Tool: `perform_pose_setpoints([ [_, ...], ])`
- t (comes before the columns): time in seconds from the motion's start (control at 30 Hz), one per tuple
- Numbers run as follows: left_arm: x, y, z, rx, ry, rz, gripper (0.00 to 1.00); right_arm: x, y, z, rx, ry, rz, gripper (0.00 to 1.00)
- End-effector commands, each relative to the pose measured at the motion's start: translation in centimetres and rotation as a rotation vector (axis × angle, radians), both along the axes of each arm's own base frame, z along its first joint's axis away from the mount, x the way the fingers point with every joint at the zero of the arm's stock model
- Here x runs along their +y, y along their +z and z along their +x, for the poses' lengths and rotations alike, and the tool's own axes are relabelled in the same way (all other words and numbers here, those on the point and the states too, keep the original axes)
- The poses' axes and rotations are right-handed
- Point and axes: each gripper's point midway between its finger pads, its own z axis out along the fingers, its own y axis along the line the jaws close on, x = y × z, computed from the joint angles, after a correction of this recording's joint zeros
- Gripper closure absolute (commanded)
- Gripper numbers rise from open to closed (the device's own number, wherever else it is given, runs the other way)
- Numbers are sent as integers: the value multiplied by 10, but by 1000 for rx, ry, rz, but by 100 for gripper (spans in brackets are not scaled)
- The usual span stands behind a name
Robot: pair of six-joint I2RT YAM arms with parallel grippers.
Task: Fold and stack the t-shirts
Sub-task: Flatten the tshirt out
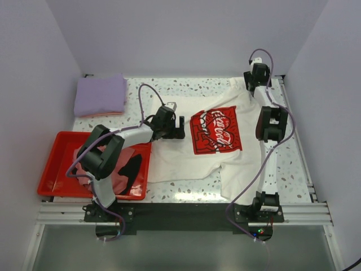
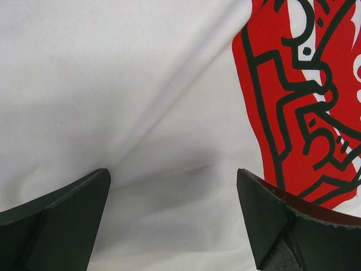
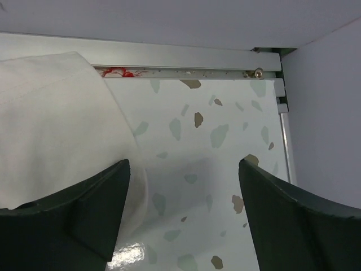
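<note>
1. At the back left corner of the table [image 1: 293, 169], lavender t-shirt [image 1: 100, 96] folded into a tidy rectangle and set down; counted as done. Pink edge peeking from under it, perhaps a second folded tee, impossible to tell.
2. Across the middle, cream-white t-shirt [image 1: 186, 155] spread open, red chest print [image 1: 216, 131] facing up, creased in places, no fold made yet; judged the piece in hand.
3. Near left, red tray [image 1: 48, 175] holding the pink t-shirt [image 1: 120, 182] and black t-shirt [image 1: 132, 169], both crumpled and unfolded, partly hidden by the left arm; judged to be waiting their turn.
4. Left gripper [image 2: 175, 226] low over the cream-white cloth just left of the print, fingers [image 2: 62, 220] spread wide, nothing between them, not yet pinching.
5. Right gripper [image 3: 183, 220] at the far right corner, by the edge of the cream-white tee nearest the back rail, fingers [image 3: 84, 209] likewise spread wide and empty, one over the cloth's edge, the other over bare table.
6. Judged early to midway: one tee clearly folded, one laid out for folding, two untouched in the tray. Left to do: folding of three, then stacking, probably on the lavender one.
</note>
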Motion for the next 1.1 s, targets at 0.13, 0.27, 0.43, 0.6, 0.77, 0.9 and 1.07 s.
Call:
perform_pose_setpoints([
  [0.13, 8, -21, -24, 131, -9, 21, 0, 32, 70, -1, -106, 54, 182, 1],
  [0.27, -6, 4, -12, 70, -48, -34, 0, 58, 98, -8, -137, 85, 209, 1],
  [0.43, -22, 59, 17, -68, -89, -78, 0, 92, 135, -20, -181, 105, 204, 1],
  [0.6, -21, 101, 52, -187, -39, -54, 0, 110, 140, -48, -169, 54, 258, 1],
  [0.77, -15, 77, 100, -133, 30, 8, 0, 117, 133, -83, -158, -21, 425, 1],
  [0.9, -12, 72, 144, -144, 78, 10, 0, 117, 109, -113, -52, -48, 456, 1],
  [1.07, 0, 40, 185, -121, 139, 19, 0, 122, 84, -133, 30, 8, 602, 1],
])
